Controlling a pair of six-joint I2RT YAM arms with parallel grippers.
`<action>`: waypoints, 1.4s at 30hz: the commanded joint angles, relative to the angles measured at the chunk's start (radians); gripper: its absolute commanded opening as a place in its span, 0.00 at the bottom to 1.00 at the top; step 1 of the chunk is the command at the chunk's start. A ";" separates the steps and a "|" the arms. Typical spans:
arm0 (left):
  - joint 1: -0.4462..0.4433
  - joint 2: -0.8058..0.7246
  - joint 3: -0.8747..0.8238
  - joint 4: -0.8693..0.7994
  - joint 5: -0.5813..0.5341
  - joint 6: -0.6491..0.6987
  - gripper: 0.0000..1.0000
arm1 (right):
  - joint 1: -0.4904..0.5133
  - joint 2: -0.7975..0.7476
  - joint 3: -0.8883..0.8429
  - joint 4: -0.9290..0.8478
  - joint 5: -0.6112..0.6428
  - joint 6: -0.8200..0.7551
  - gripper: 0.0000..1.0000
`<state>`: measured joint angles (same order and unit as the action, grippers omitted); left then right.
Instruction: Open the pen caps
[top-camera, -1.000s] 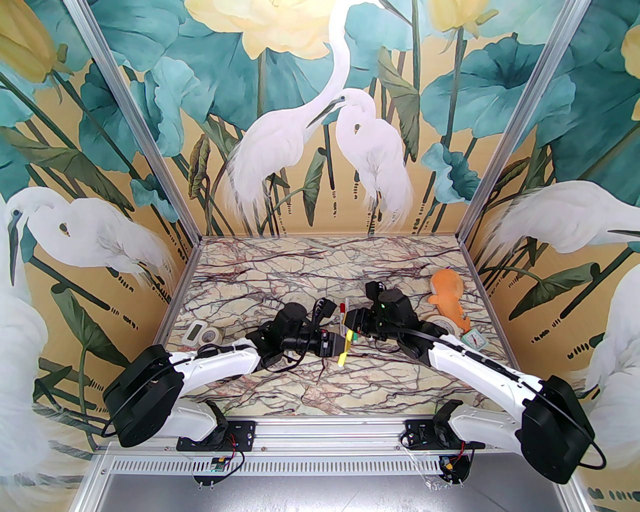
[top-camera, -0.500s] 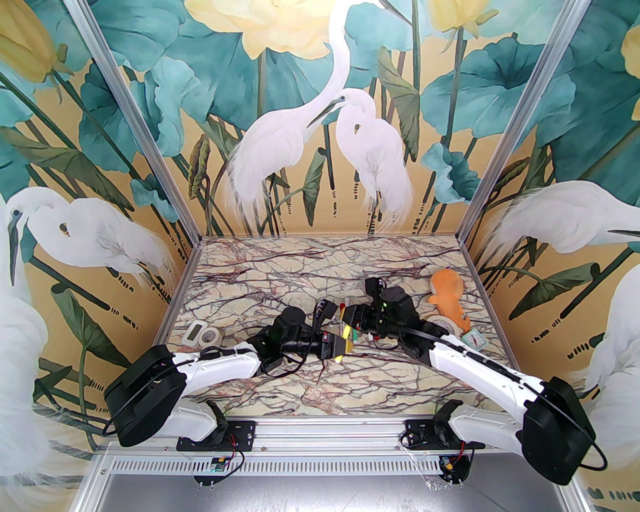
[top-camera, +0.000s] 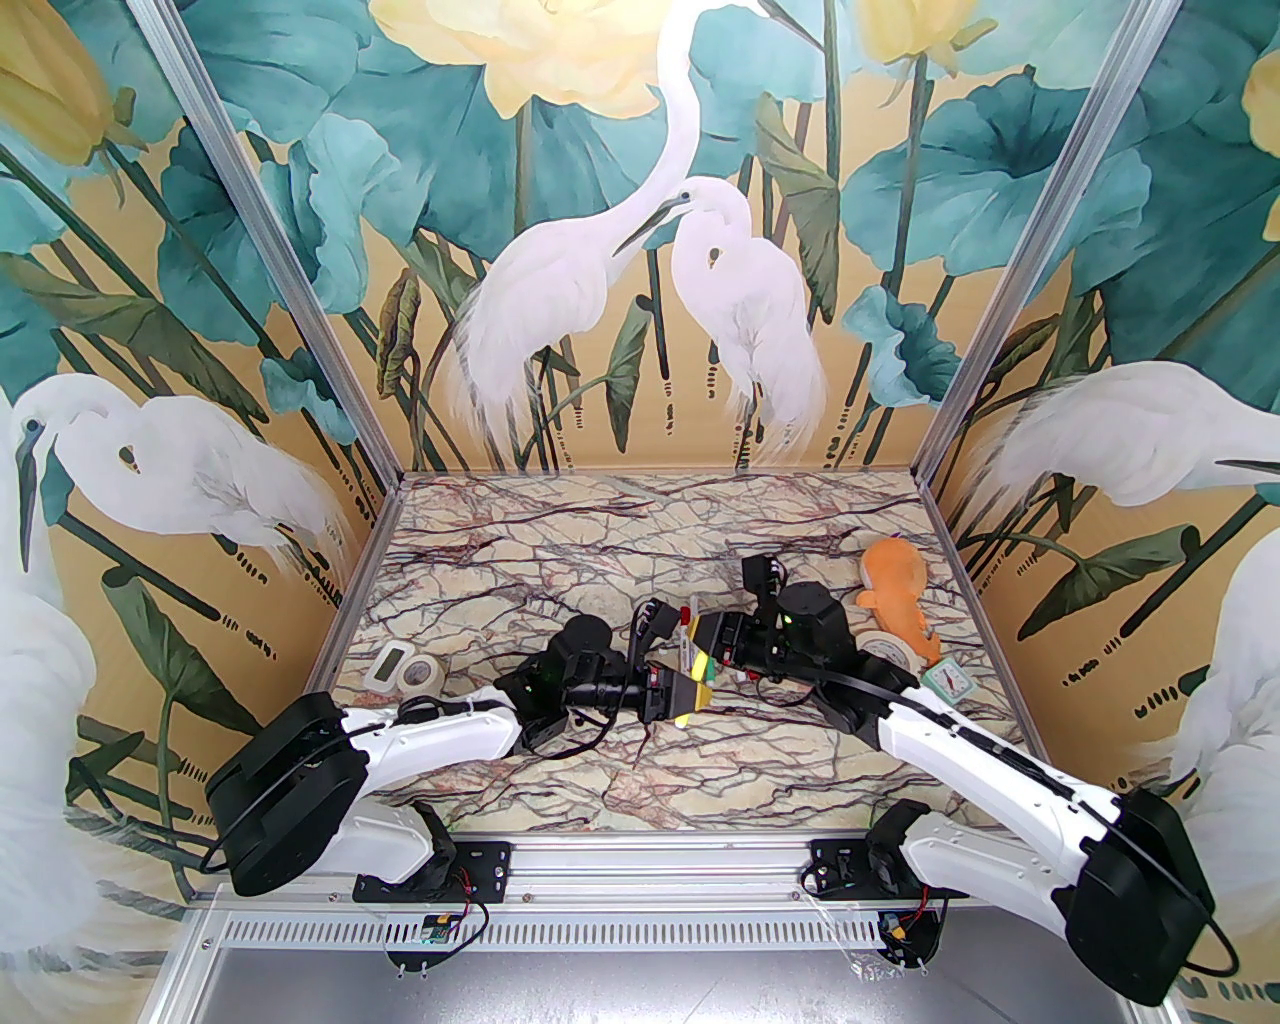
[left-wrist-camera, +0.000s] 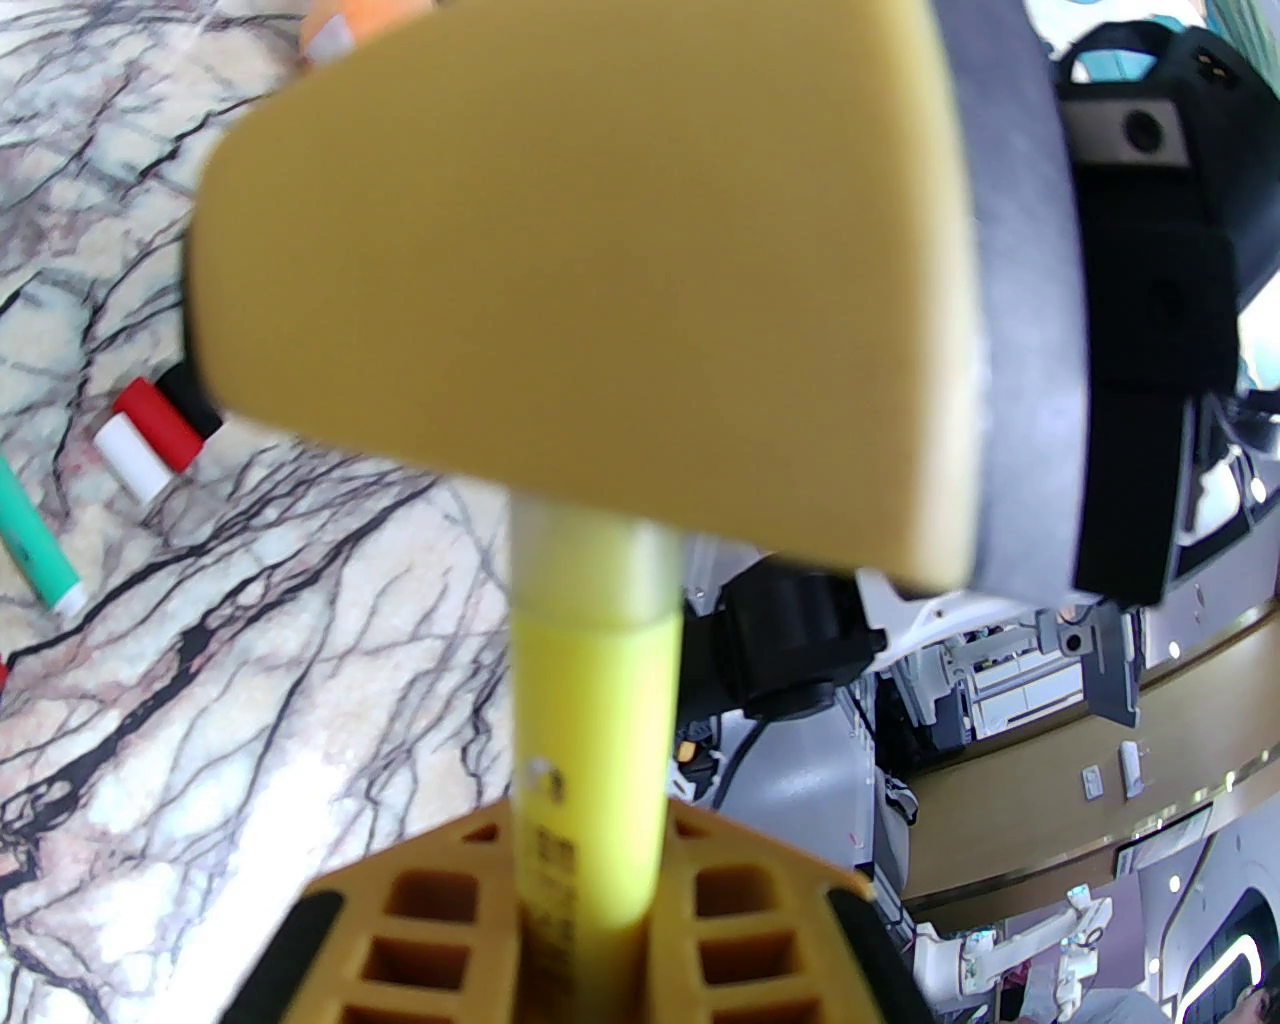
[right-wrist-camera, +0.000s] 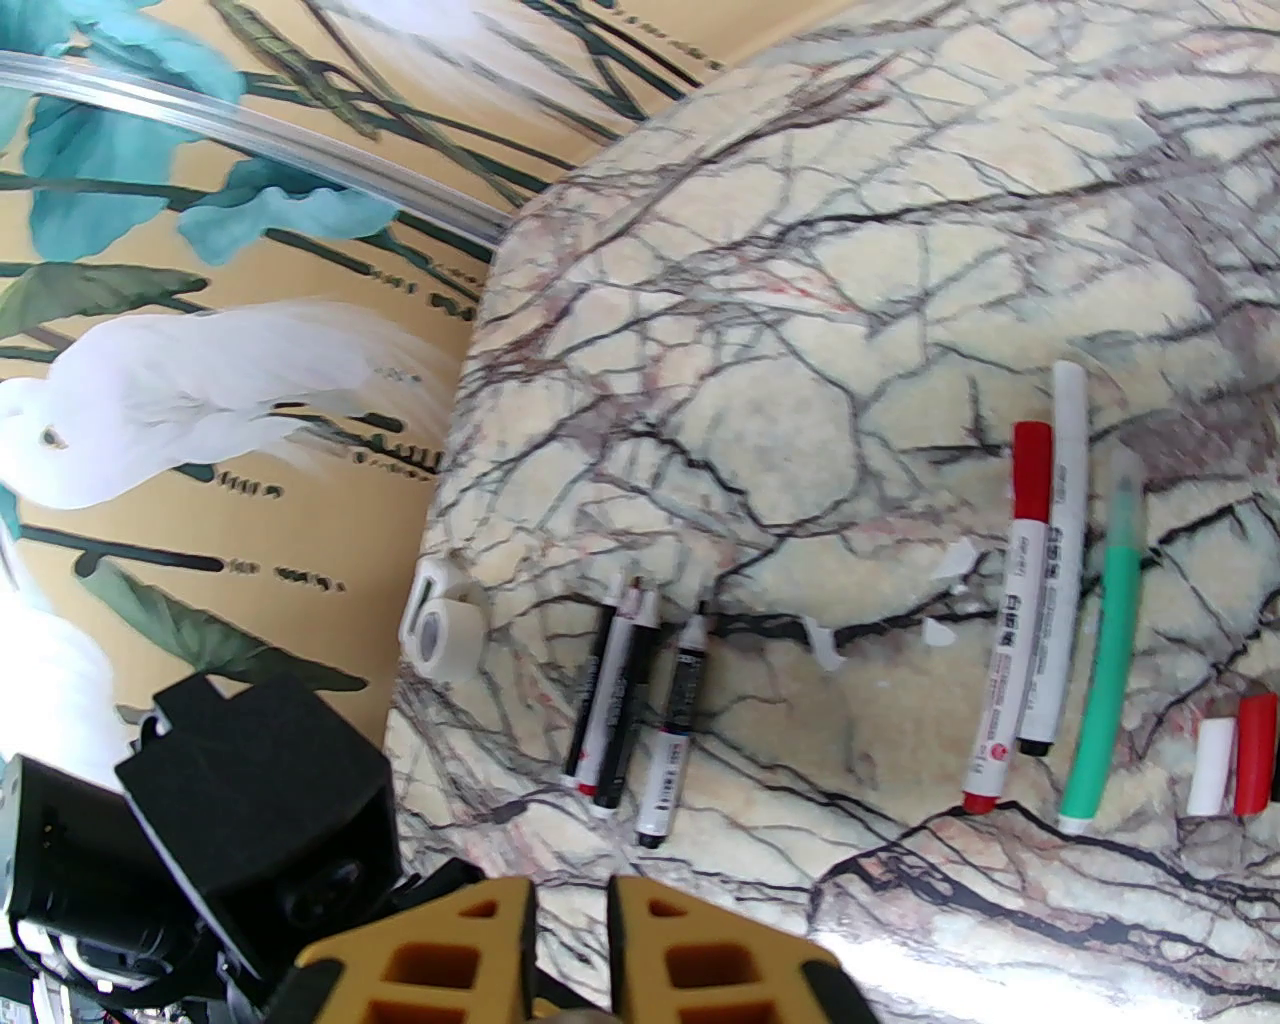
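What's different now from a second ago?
The left gripper shut on the yellow pen, whose cap sits in the right gripper. The right arm swung its elbow outward, to the right. The other pens on the table and the orange toy stayed put.

pen cap (left-wrist-camera: 590, 565) top hidden, blurred
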<state>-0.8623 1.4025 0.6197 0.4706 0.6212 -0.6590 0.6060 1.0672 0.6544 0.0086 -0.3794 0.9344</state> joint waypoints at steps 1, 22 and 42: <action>0.012 -0.027 -0.017 -0.023 0.034 -0.012 0.03 | -0.027 -0.046 -0.002 0.095 -0.022 -0.026 0.16; -0.040 -0.058 0.045 -0.301 -0.062 0.133 0.00 | -0.118 -0.070 0.074 -0.014 0.124 -0.059 0.15; 0.038 -0.249 0.013 -0.304 -0.160 0.065 0.02 | -0.258 -0.138 0.051 -0.505 0.172 -0.350 0.16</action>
<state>-0.8497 1.1954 0.6548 0.1898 0.4995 -0.5827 0.3588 0.9428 0.7097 -0.3347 -0.2581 0.6872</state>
